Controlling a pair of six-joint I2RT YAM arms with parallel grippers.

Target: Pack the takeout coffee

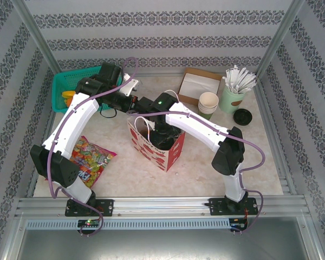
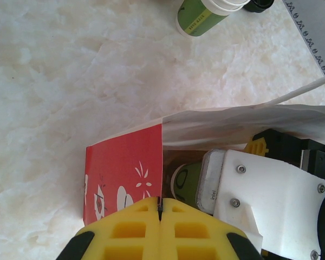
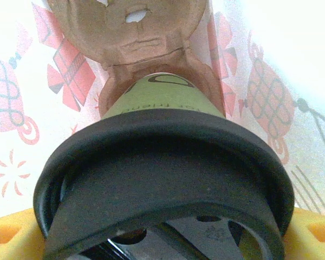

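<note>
The takeout coffee [image 3: 160, 97] is a dark-green cup with a black lid [image 3: 162, 162]. It is inside the red patterned paper bag [image 1: 151, 149], its base in a slot of a brown pulp cup carrier [image 3: 124, 27]. My right gripper [image 3: 162, 234] reaches down into the bag [image 1: 162, 134], its yellow fingers [image 3: 11, 235] on either side of the lid, shut on the cup. My left gripper [image 2: 160, 208] is shut on the bag's rim [image 2: 124, 173], at the middle of the bag's left end. The cup's green side [image 2: 189, 181] shows inside the bag in the left wrist view.
A teal basket [image 1: 70, 89] stands at the back left and a candy packet [image 1: 92, 157] lies front left. At the back right are a cardboard box [image 1: 197, 86], stacked paper cups [image 1: 208, 103], a paler green cup of white sticks [image 1: 233, 97] and a loose black lid [image 1: 242, 116].
</note>
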